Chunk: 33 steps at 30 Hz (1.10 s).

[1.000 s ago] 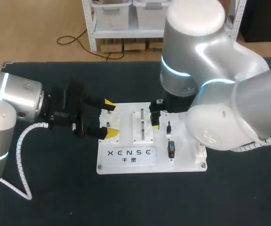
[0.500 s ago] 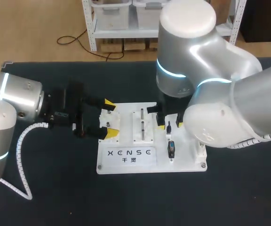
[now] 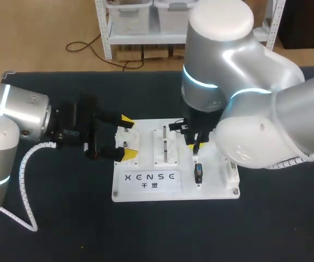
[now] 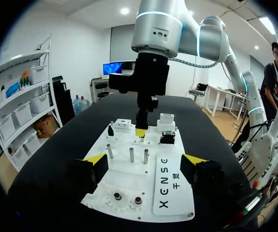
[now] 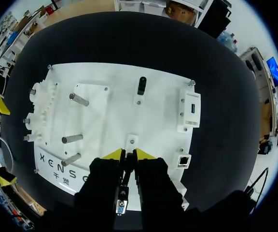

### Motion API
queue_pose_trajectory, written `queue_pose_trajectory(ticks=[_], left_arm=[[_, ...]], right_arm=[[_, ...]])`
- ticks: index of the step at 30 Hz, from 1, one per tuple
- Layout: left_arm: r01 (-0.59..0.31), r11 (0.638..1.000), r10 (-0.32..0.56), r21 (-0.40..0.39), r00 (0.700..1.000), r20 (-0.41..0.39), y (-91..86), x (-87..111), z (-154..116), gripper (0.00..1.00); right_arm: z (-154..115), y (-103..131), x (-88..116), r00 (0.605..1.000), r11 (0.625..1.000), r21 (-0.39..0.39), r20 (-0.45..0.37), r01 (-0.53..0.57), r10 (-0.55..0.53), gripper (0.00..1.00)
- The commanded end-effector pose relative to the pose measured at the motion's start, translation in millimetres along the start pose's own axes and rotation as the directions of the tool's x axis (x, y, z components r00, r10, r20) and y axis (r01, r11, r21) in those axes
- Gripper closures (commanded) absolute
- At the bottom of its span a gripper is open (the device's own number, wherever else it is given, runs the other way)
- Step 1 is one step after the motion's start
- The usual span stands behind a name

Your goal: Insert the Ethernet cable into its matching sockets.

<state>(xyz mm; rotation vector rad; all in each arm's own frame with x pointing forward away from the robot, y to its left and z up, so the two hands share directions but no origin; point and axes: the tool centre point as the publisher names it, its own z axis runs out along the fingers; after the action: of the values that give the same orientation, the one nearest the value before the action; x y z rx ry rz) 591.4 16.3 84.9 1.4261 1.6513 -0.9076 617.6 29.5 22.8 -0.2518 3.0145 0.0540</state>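
**Right fingers pinching the plug on the board**

The right gripper (image 5: 129,155) is standing over the right half of the board (image 3: 214,186). Its fingers are narrow. A thin dark piece, which I am taking for the cable's plug (image 5: 128,162), is filling the gap between them and seems to be touching both. The left gripper (image 3: 125,137) is waiting at the board's left end with fingers wide, holding nothing. They are not touching the board.

The step in hand is looking like securing the plug before carrying it to the socket (image 5: 183,161). The socket is sitting in a white block at the board's right edge, near the right gripper but apart from it. For a good grasp, the fingers should be pressing square on the plug's flat sides, not on its latch, so nothing is twisting during the lift. The lift should be going straight up. The plug should then be lining up with the socket's mouth, latch side matched, before any pushing, because a skewed entry is likely to be jamming on the rim. The board may be sliding on the counter (image 3: 64,218), so the left fingers could be steadying it.

The board is looking like matt white hard plastic, flat and rectangular, with screws at its corners. Slim metal pegs (image 5: 71,139) are standing on it. The socket is showing a small square opening. The plug is appearing dark, hard and narrow. The counter is wearing a matt black cover.
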Motion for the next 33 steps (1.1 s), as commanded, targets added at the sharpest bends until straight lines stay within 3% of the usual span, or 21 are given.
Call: queue_pose_trajectory(ticks=[1,11,23,33], left_arm=[[-0.002,1.0,0.002,-0.003,1.0,0.006,-0.8,1.7,0.0,0.0],[-0.002,1.0,0.002,-0.003,1.0,0.006,-0.8,1.7,0.0,0.0],[-0.002,1.0,0.002,-0.003,1.0,0.006,-0.8,1.7,0.0,0.0],[-0.002,1.0,0.002,-0.003,1.0,0.006,-0.8,1.7,0.0,0.0]], right_arm=[[-11.0,-2.6,-1.0,1.0,1.0,-0.011,0.005,0.003,-0.003,1.0],[-29.7,-24.5,-2.8,1.0,1.0,-0.01,0.0,0.002,-0.002,1.0],[-24.4,-63.6,-0.8,0.999,0.998,0.045,-0.016,-0.046,0.046,1.0],[-19.4,-71.7,3.8,0.998,0.996,0.06,-0.028,-0.059,0.061,1.0]])
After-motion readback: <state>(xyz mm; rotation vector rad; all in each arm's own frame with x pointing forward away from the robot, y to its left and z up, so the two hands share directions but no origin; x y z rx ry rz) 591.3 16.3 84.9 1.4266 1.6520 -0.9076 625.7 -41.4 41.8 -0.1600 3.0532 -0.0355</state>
